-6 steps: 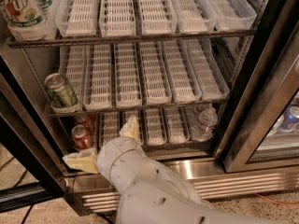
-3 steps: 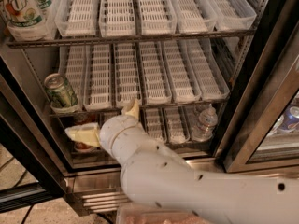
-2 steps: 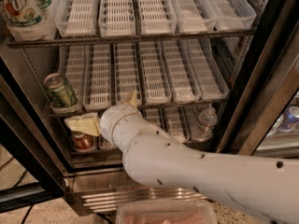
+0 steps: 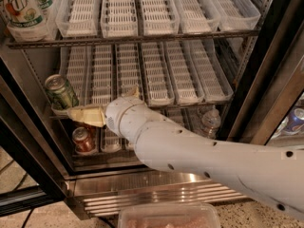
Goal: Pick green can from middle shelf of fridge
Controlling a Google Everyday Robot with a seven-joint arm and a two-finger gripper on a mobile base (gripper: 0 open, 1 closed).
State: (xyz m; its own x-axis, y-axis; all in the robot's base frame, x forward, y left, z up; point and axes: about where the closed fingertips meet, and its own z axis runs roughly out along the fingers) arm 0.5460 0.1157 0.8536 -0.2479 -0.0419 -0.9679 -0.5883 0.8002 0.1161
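Large display fridge [image 4: 156, 186] w/ stainless steel base, door open. Small green-and-white mottled aluminium can [image 4: 61, 92] stands upright at the front-left of the middle shelf [image 4: 157, 75], a dark wire rack w/ long white slotted plastic trays. The tan two-finger hand [image 4: 103, 101], on a thick white arm [image 4: 190, 151], sits at that shelf's front edge, just right of & below the can. Hand is released, grasping nothing: one finger [image 4: 88, 116] points left beneath the can's base, the other sticks up by the trays. Can't tell if the lower finger touches the can. Lower rack: red can [image 4: 84, 140] under that finger, clear water bottle [image 4: 210, 122] further right. Big 7UP bottle [image 4: 21, 7] on top rack, left.
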